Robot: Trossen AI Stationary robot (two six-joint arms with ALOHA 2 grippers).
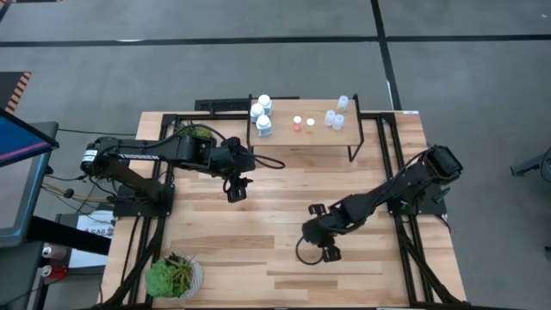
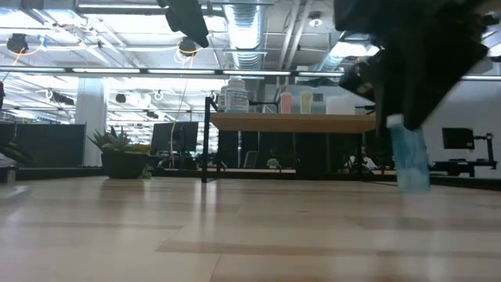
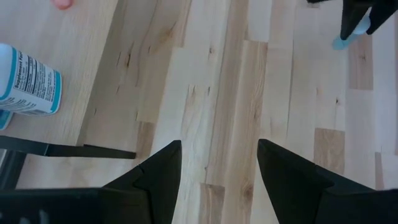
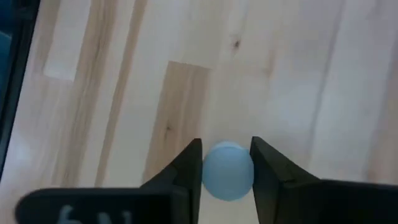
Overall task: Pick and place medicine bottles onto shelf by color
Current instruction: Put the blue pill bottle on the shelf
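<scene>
My right gripper (image 4: pixel 226 163) is shut on a small pale-blue medicine bottle (image 4: pixel 227 171), over the table's near right part (image 1: pixel 331 252). In the low view the bottle (image 2: pixel 409 160) hangs below the dark gripper. The shelf (image 1: pixel 306 138), a small wooden board on black legs, stands at the table's far edge. On it stand white bottles (image 1: pixel 261 116) at the left, an orange one and a yellow one in the middle and pale-blue ones (image 1: pixel 336 114) at the right. My left gripper (image 1: pixel 237 191) hovers open in front of the shelf's left end, with nothing between its fingers (image 3: pixel 168 180). My right gripper pinches the pale-blue bottle's upper body (image 2: pixel 401 133) between its two fingers, one on either side (image 4: pixel 193 168). The fingers come from above, slanting down. The bottle hangs nearly upright below them, its lower end (image 2: pixel 413 182) clear of the table.
A potted plant (image 1: pixel 174 275) stands at the table's near left corner and another (image 1: pixel 198 132) at the far left beside the shelf. A labelled white bottle (image 3: pixel 28 84) on the shelf lies close to my left gripper. Bare wood (image 1: pixel 258 232) spreads across the table's middle.
</scene>
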